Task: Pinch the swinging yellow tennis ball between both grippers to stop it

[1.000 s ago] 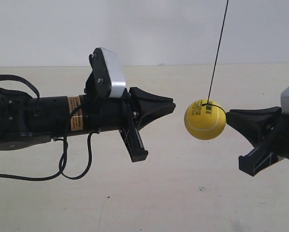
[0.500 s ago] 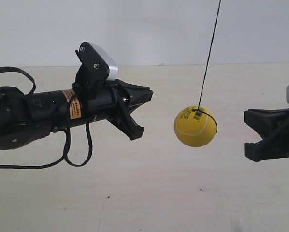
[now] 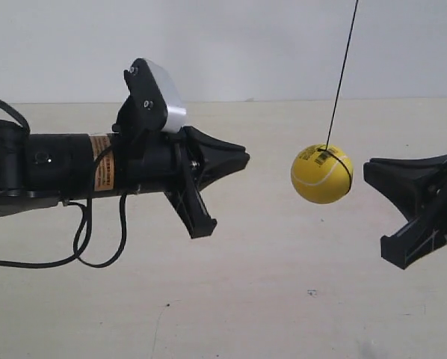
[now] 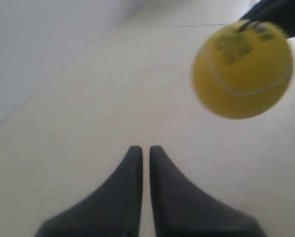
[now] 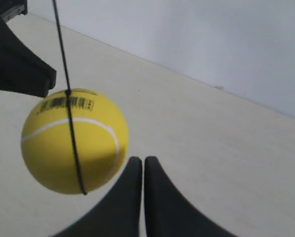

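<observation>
The yellow tennis ball [image 3: 322, 173] hangs on a thin black string [image 3: 343, 75] between the two arms, touching neither. My left gripper [image 3: 246, 158], the arm at the exterior view's left, is shut with nothing in it, and its tip is a ball's width short of the ball. My right gripper [image 3: 367, 170] is also shut and empty, its tip a small gap from the ball's other side. In the left wrist view the blurred ball [image 4: 242, 69] floats off to one side beyond the shut left gripper [image 4: 145, 148]. The right wrist view shows the ball [image 5: 73, 140] close beside the right gripper [image 5: 139, 159].
A pale tabletop [image 3: 268, 299] lies beneath both arms, with a white wall [image 3: 231, 45] behind it. A loose black cable [image 3: 81, 239] hangs under the arm at the exterior view's left. The left gripper's black jaws [image 5: 19, 69] show beyond the ball in the right wrist view.
The ball swung towards the left arm and has come back towards the right gripper. Both grippers drew back from the ball and have now moved in again, staying shut.
</observation>
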